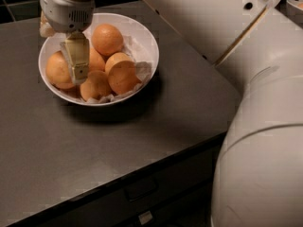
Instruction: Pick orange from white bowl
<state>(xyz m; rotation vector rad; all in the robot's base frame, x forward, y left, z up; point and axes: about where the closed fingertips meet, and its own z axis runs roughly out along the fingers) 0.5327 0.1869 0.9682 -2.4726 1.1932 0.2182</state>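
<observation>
Arm casing (265, 126), pale and bulky, fills the right side and reaches across the top; beneath it spreads a dark grey countertop (180, 108), matte, with a dark drawer front (142, 193) under its near edge and dark tiles (19, 4) along the back; now the white bowl (147, 41), sitting at the counter's far left; the gripper (79, 74) hangs tip-down above it (whether it grasps anything, I cannot tell); the orange (57, 70) lies at the bowl's left side, just beside the gripper; other oranges (107, 39) crowd the middle and right on crumpled white paper (139, 70).
</observation>
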